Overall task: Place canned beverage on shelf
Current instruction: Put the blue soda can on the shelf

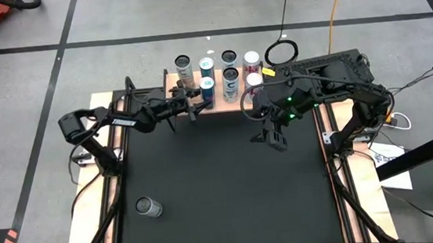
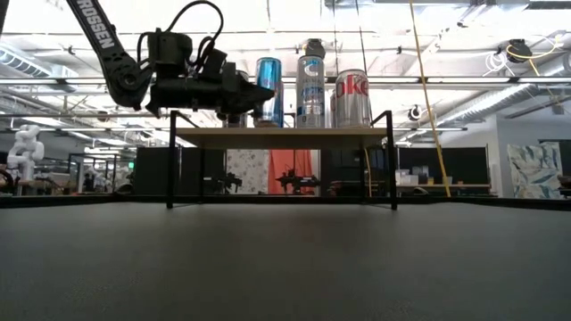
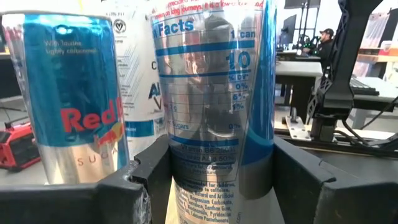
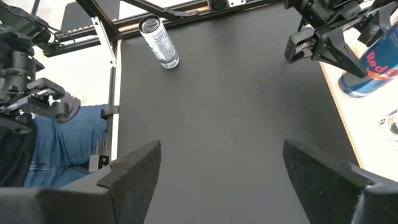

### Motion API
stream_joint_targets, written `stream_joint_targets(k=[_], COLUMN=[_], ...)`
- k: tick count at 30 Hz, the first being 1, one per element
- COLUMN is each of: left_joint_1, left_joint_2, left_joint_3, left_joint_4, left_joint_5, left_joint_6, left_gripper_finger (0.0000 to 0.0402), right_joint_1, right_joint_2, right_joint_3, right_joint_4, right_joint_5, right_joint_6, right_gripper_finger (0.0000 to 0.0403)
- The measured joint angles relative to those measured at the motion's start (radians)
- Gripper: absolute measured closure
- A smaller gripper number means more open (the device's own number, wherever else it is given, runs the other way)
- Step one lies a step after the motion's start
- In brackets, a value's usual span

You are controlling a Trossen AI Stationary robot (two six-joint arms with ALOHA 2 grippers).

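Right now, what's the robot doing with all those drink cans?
The left gripper is up at the shelf, with its fingers around a tall can, right beside a Red Bull can. Several other cans already stand on that shelf. The right gripper hangs open and empty above the black mat. One more can stands upright on the mat, waiting near the front left corner.

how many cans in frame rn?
8 visible: seven standing on the shelf, four in the back row and three in front, and one upright can on the black mat. The left claw grips one front can; its arm may hide another.
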Motion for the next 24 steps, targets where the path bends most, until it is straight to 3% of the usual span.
stream_joint_targets(k=[24], left_joint_1=[-0.001], left_joint_2=[0.041], left_joint_3=[0.002], left_joint_4=[0.060], left_joint_5=[-0.035], left_joint_6=[0.051], left_gripper_finger=[0.0189], right_joint_1=[0.000], right_joint_2=[0.000], right_joint_3=[0.000], right_joint_4=[0.000], right_joint_5=[0.000], right_joint_6=[-0.004], right_gripper_finger=[0.0085])
